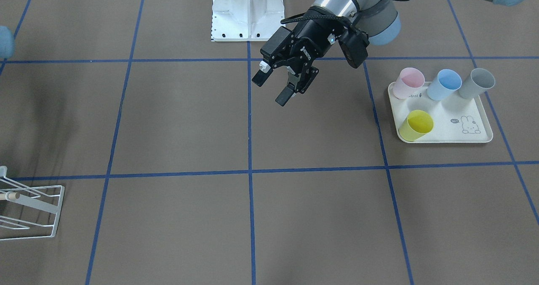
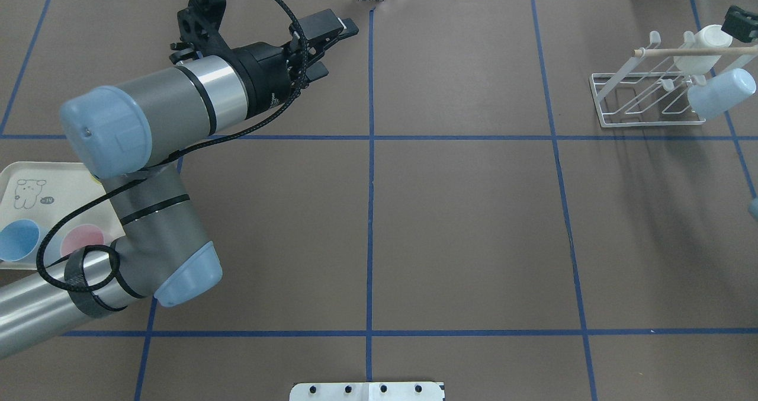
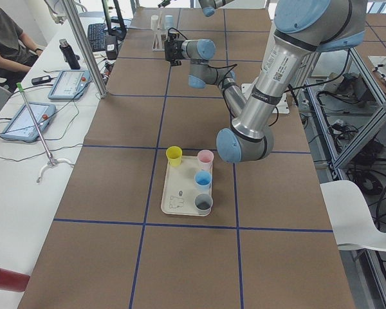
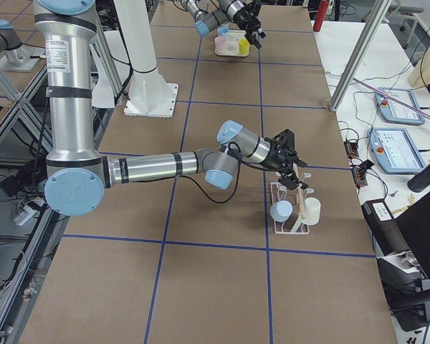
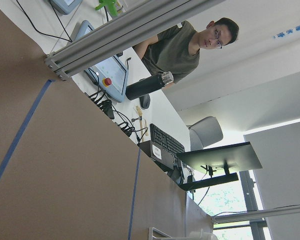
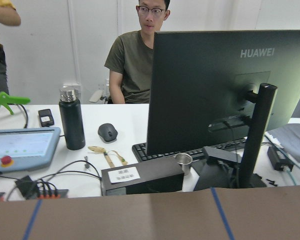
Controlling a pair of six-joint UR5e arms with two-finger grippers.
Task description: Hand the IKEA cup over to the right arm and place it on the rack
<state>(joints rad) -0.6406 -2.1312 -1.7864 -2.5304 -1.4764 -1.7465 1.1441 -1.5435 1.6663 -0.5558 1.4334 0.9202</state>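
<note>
Rack (image 2: 596, 100), counter's 2 o'clock: white cup (image 2: 707, 48) and pale-blue cup (image 2: 719, 93) hung; we judge placing done. Left gripper (image 1: 270, 90), 11 o'clock: fingers wide, empty. Right gripper (image 4: 294, 166) beside rack: fingers wide. Tray (image 2: 59, 176), 8 o'clock: four cups.

The overhead exterior view looks forward and down from behind the robot, and the exterior front-facing view looks steeply down from across the table (image 2: 474, 223); both take in the rabbit-print tray (image 1: 442, 112) and the white wire rack (image 2: 645, 124). The exterior left and exterior right views look along the table from high at its ends, with the tray nearer the former and the rack nearer the latter. Both wrist-mounted views look out past the table's edge at a seated person (image 6: 135, 60) and a black monitor (image 6: 215, 90).
</note>
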